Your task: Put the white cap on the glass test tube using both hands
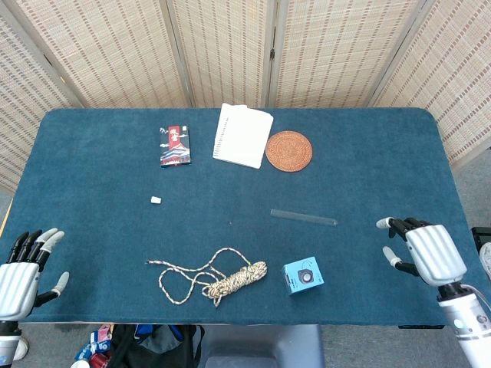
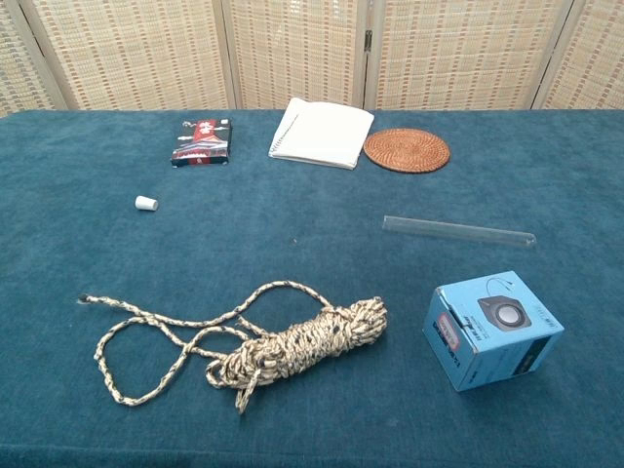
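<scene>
Rope (image 2: 263,341), blue box (image 2: 490,329), notepad (image 2: 322,133), woven coaster (image 2: 407,150), possibly a card pack (image 2: 202,142).

Staged test table (image 1: 368,153), woven screen (image 1: 230,46) backdrop

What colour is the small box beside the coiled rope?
Light blue box, seen best in the chest view.

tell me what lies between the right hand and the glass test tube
Nothing: in the head view only bare blue cloth separates the right hand from the near end of the glass test tube. The blue box sits nearer the robot, off that line.
</scene>
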